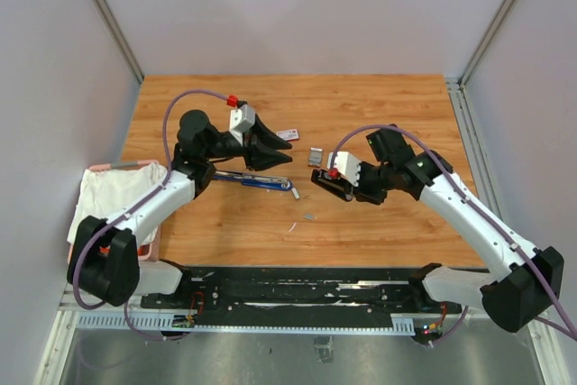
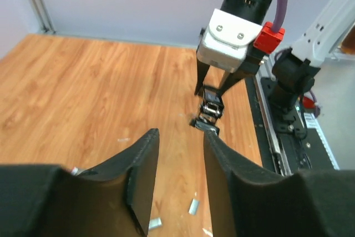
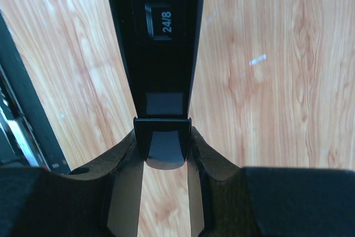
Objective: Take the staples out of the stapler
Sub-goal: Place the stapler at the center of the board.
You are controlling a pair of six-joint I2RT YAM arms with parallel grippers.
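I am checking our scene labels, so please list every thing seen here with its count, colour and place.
stapler: one, black, in the right pincer
staples: a few bits, silvery, loose on the table
small block: one, grey, mid table
flat box: one, red and white, beside the left pincer
long object: one, blue and silver, lying near the left pincer
cloth: one, white, left edge
table: one, brown wood
left pincer: one, black, open and empty
right pincer: one, black, shut on the stapler
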